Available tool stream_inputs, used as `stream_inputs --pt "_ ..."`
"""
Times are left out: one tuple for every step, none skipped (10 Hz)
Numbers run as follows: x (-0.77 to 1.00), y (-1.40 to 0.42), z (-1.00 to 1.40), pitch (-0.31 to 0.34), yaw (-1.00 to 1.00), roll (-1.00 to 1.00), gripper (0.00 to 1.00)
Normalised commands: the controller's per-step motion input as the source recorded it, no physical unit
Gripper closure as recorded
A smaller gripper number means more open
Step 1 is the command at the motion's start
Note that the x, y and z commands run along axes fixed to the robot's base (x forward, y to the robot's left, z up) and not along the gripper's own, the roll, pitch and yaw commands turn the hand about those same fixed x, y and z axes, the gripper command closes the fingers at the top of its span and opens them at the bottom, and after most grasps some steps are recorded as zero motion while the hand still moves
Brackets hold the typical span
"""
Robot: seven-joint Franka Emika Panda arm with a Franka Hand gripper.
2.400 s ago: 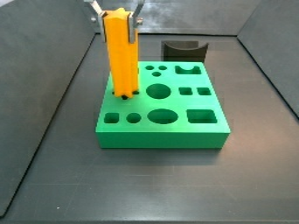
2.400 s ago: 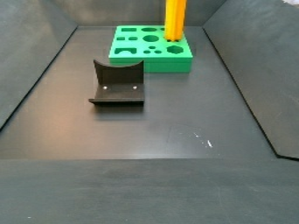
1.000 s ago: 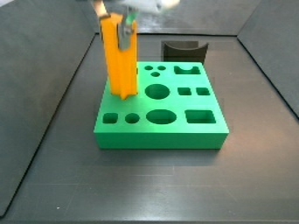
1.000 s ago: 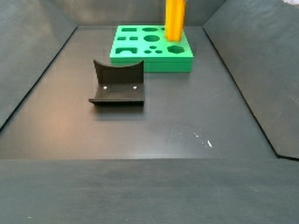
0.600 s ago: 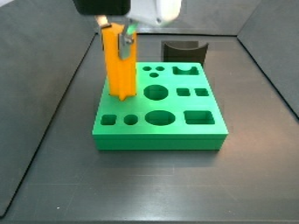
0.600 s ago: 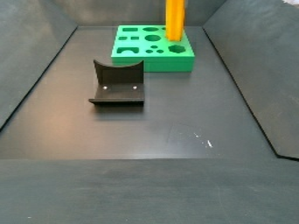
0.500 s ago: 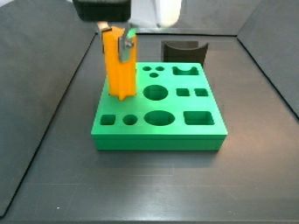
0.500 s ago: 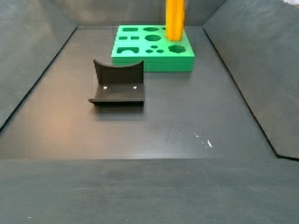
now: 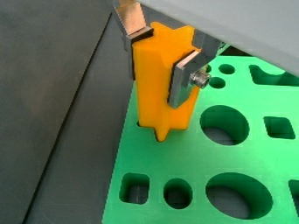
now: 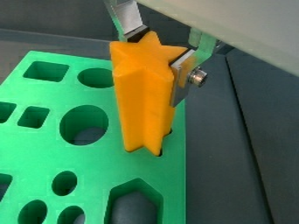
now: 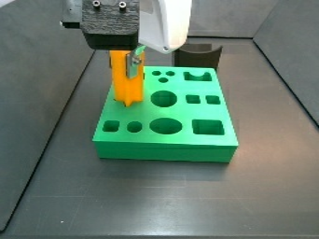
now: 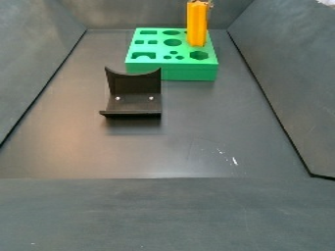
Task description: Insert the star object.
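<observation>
The star object (image 9: pixel 162 86) stands upright with its lower end in a hole near one edge of the green block (image 11: pixel 169 131), most of its length above the block's top. The tool (image 9: pixel 165 54) is closed on it, a silver finger (image 9: pixel 184 75) pressed flat on each of two opposite fluted sides near the top. Beside it the block's round and square holes lie open. Beyond the block, on the dark worktop (image 12: pixel 197 147), sits the dark grey curved block (image 12: pixel 131 95), well apart.
</observation>
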Motion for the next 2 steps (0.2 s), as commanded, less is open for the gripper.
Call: stream_inputs --pt "0.00 0.02 0.00 0.000 0.00 -0.06 1.00" --pt "0.00 0.00 0.00 0.000 0.00 0.00 1.00"
